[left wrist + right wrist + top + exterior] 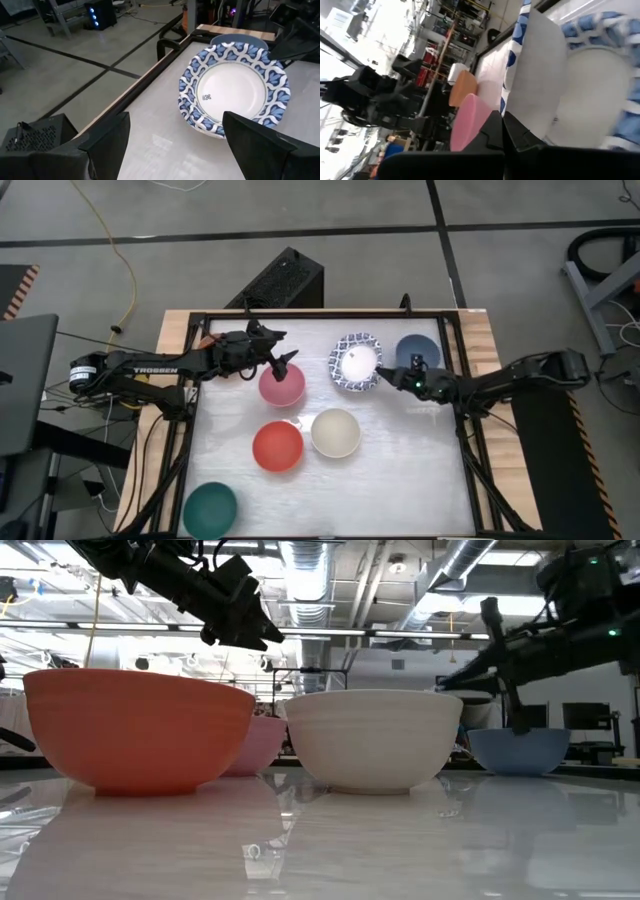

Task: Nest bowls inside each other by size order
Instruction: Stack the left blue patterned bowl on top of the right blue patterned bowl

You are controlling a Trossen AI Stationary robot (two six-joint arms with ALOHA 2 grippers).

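Bowls: seven showed on the counter [400, 480], an orange one partly under the left arm. A white bowl with a blue-patterned rim [356, 362] sat at the back, the blue bowl [417, 351] just beside it, nearer the right arm. The pink bowl [282, 384] sat towards the left arm, the red bowl [277, 446] and cream bowl [335, 432] side by side in the middle, and the dark green bowl [210, 511] alone at the front left corner.
Counter: pale and glossy, framed by black rails, with wood showing at the edges.
Room: grey floor with dark seams, a yellow cable [112, 240], a black box [282, 280] behind the counter; ducts and pipes overhead in the low view.
Writing: "TROSSEN" in white on the left arm [155, 369].
Left gripper [283, 364]: jaws spread wide and empty, above the pink bowl's back edge, pointing at the patterned bowl.
Right gripper [380, 376]: jaws pinched on the patterned bowl's rim, on the side nearest the blue bowl.
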